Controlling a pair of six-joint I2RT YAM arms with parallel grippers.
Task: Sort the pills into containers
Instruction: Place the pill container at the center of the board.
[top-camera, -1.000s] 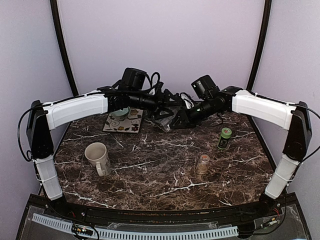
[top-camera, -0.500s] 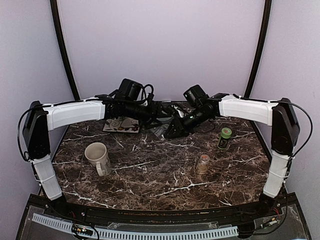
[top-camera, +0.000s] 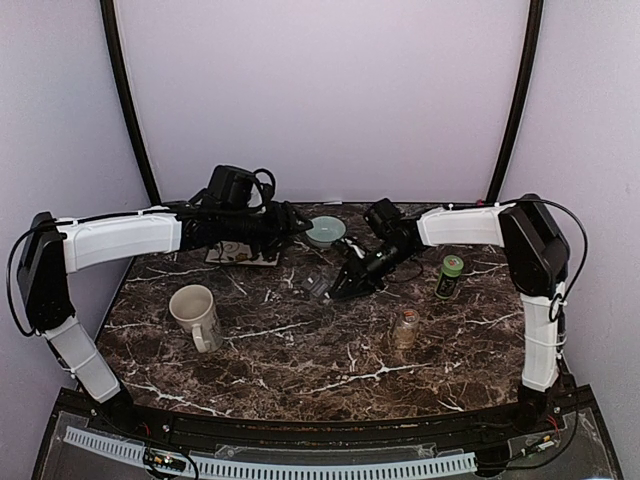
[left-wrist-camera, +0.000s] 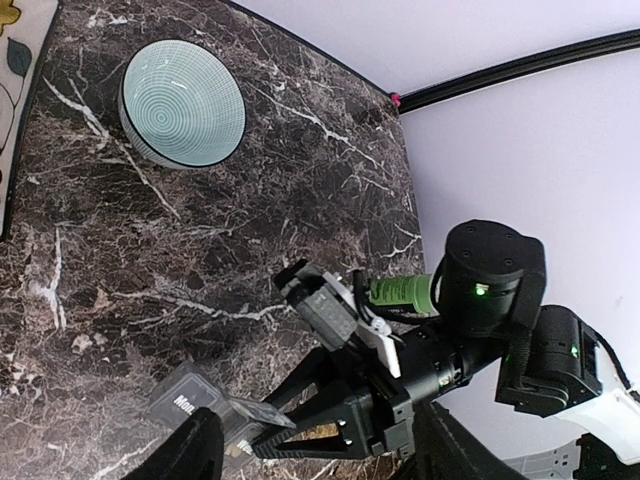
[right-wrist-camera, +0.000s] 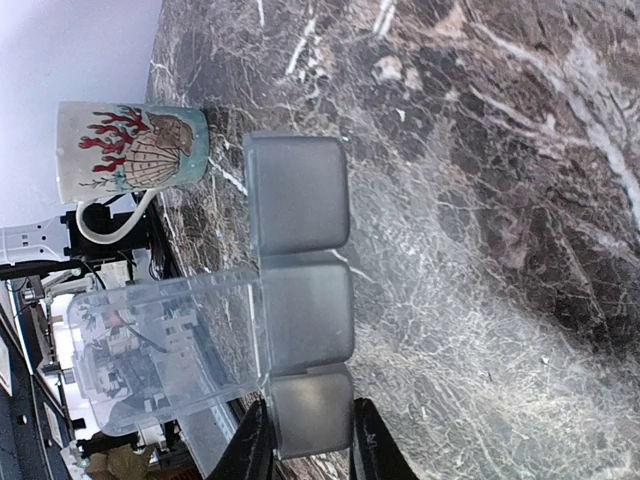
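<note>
Top external: the pill organiser (top-camera: 318, 287) sits at or just above the desk (top-camera: 300, 360), centre-back, the right fingers (top-camera: 343, 285) at its right end, the left fingers (top-camera: 296, 227) apart, behind-left. Left wrist: left fingers (left-wrist-camera: 195, 450) spread wide, empty. Right wrist: right fingers (right-wrist-camera: 365, 445) clamp the pill organiser's (right-wrist-camera: 300, 270) end cell; its long axis runs straight ahead.

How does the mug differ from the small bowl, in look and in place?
The mug is tall and cream with a handle; the bowl is low, wide, pale teal, without one. The mug bears a red coral and shell print; the bowl shows fine rings inside. The mug stands at the left; the bowl sits far back, near the middle. Both rest upright, mouths up.
</note>
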